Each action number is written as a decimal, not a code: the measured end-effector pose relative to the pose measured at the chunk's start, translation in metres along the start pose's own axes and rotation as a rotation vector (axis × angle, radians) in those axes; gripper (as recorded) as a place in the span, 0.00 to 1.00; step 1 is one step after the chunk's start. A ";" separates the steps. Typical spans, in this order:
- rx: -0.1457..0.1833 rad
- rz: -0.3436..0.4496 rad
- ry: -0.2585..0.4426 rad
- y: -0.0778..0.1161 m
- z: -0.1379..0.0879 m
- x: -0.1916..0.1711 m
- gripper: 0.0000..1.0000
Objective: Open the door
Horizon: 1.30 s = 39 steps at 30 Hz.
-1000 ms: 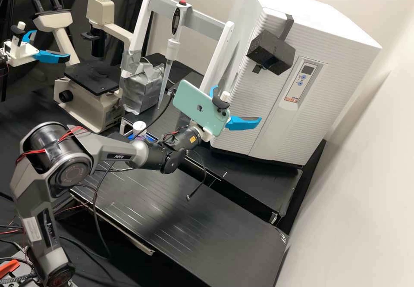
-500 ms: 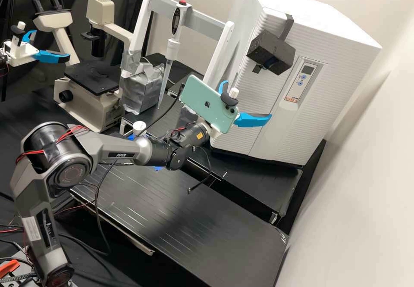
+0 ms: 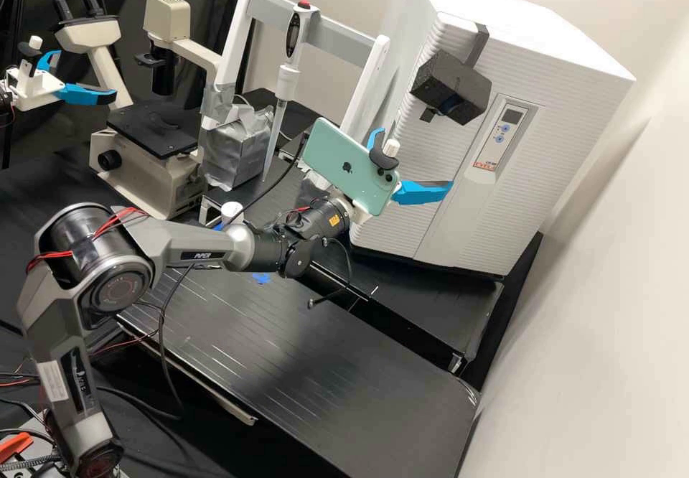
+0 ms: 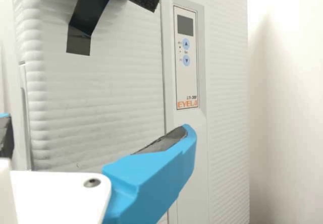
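In the high view my gripper is open in front of the white cabinet's lower left part, below the dark foam block. The ribbed door stands shut against the cabinet, as far as I can tell. The wrist view has the open gripper with nothing between its fingers and the ribbed door beyond them. One finger overlaps the strip below the control panel; whether it touches is unclear. A green phone on the wrist partly hides the gripper's base.
Left of the cabinet is a white stand holding a pipette. A microscope and a silver-wrapped box are farther left. A wall rises on the cabinet's right, and a black tray lies in front.
My gripper has moved right and slightly up across the cabinet's front, with its fingers still open. The door looks unmoved.
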 end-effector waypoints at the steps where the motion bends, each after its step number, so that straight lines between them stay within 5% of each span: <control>1: 0.001 -0.001 0.002 -0.001 -0.001 0.000 0.00; 30: -0.003 -0.023 0.008 -0.009 -0.009 0.002 0.00; 39: -0.030 -0.037 0.022 -0.009 -0.009 0.002 0.00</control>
